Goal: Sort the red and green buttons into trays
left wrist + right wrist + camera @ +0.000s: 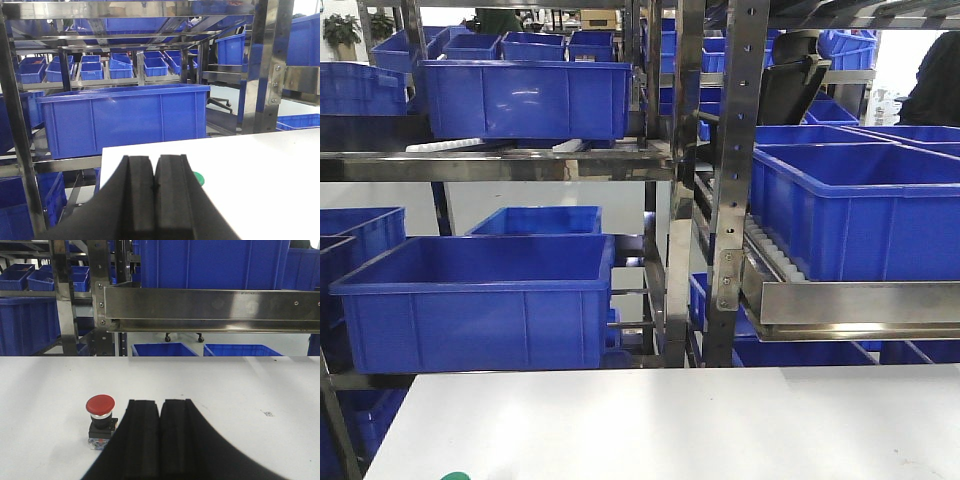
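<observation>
In the front view, a white bench (pixel 670 420) is being backed by racks of blue crates (pixel 480 300). In the left wrist view, the left pincer (pixel 155 167) is being held closed and empty, with the green button (pixel 199 178) being half hidden beside it. In the right wrist view, the right pincer (pixel 160 410) is likewise being held closed and empty, and the red button (pixel 100 417) is standing upright on the bench just beside it.
</observation>
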{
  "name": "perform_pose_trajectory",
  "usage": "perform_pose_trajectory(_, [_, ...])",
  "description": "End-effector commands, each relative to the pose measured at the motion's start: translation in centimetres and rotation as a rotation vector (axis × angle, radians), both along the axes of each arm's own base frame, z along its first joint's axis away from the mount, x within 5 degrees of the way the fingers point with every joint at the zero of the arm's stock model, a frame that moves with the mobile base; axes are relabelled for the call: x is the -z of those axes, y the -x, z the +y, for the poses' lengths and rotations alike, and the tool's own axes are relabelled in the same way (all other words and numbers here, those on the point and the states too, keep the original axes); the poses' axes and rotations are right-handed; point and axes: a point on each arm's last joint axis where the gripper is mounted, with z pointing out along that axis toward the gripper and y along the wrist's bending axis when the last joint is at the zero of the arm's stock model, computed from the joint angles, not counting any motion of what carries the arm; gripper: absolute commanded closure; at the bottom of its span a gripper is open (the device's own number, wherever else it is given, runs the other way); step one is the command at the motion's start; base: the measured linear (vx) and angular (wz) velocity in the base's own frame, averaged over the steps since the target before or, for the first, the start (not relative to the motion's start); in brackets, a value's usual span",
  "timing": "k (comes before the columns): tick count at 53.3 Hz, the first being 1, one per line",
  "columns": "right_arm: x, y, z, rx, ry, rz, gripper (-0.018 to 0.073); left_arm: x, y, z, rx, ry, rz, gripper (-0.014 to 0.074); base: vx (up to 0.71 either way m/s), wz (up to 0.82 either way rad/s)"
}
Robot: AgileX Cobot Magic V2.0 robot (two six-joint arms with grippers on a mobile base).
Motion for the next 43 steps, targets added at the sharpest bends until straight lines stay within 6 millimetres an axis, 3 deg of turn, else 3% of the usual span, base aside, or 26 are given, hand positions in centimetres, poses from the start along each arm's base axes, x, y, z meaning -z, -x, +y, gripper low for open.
perform_pose_trajectory(1, [-0.8, 0.0, 0.0, 0.004, 0.011, -0.106, 0.0572, -0.7, 0.1, 0.1, -0.004, 0.017, -0.089, 0.0602, 0.00, 0.00])
perform_pose_trajectory(31, [-1.2, 0.1, 0.0, 0.003, 0.014, -0.152, 0.0572, -0.7, 0.1, 0.1, -0.004, 0.017, -0.089, 0.0602, 0.00, 0.00])
perform_pose_trajectory(36, [-1.9, 0.1, 0.0, 0.000, 0.021, -0.227, 0.0572, -0.7, 0.1, 0.1, -0.004, 0.010, -0.090, 0.0602, 0.00, 0.00])
perform_pose_trajectory(43, [-3.5, 0.4, 0.1, -0.003, 0.030, -0.344, 0.0572, -2.3, 0.4, 0.2, -0.012, 0.047, -0.235, 0.0602, 0.00, 0.00])
